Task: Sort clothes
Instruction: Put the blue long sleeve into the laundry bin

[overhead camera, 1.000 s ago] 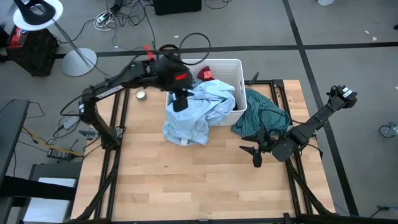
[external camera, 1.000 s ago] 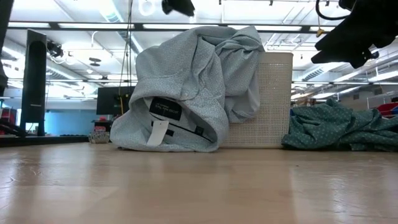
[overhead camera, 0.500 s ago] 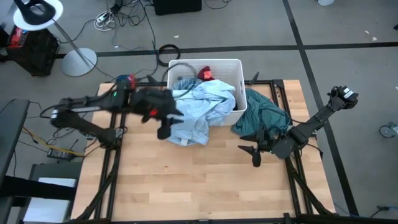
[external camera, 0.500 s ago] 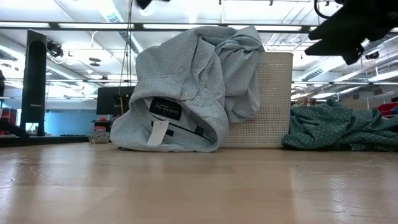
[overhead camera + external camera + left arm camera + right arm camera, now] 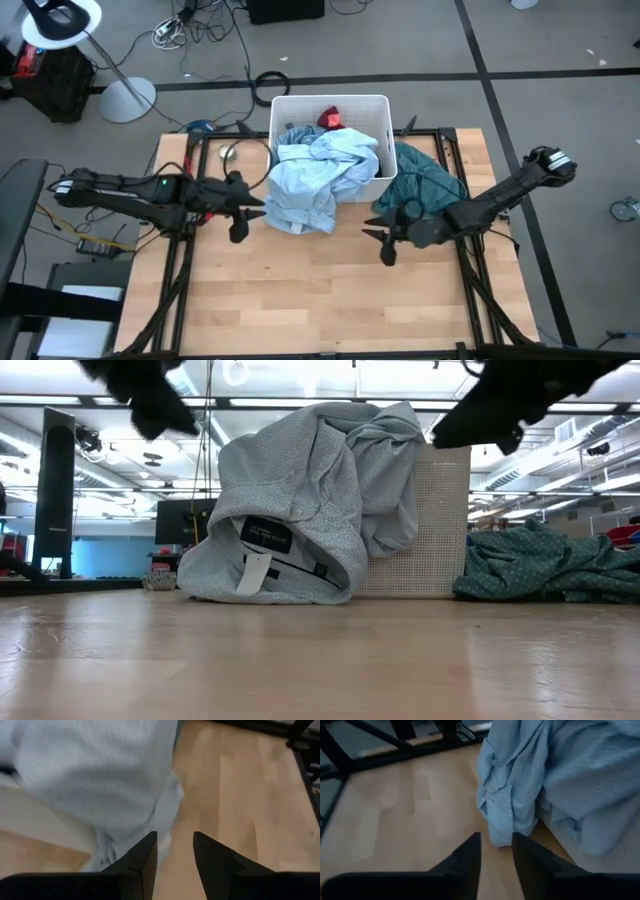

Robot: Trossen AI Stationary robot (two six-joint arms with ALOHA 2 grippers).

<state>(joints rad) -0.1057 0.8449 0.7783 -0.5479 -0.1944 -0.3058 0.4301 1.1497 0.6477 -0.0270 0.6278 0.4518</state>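
Observation:
A light blue shirt (image 5: 312,178) hangs out of the white bin (image 5: 378,108) over its front wall, and its lower part rests on the table (image 5: 270,560). A small red garment (image 5: 328,118) lies inside the bin at the far side. A teal garment (image 5: 425,185) lies heaped on the table against the bin's right wall. My left gripper (image 5: 252,205) is part open and well above the table, just left of the shirt (image 5: 100,775). My right gripper (image 5: 378,245) is open near the teal heap and points at the shirt's hanging end (image 5: 502,815). Neither holds anything.
A small round object (image 5: 227,152) sits on the table at the far left. Black frame rails (image 5: 190,180) run along both sides of the table. Bare wood (image 5: 320,300) fills the near half of the table.
My left gripper has swung from above the bin down and toward the table's left and near side, ending well above the table beside the shirt. My right gripper has moved toward the table's left, closer to the shirt. The clothes have stayed as they were.

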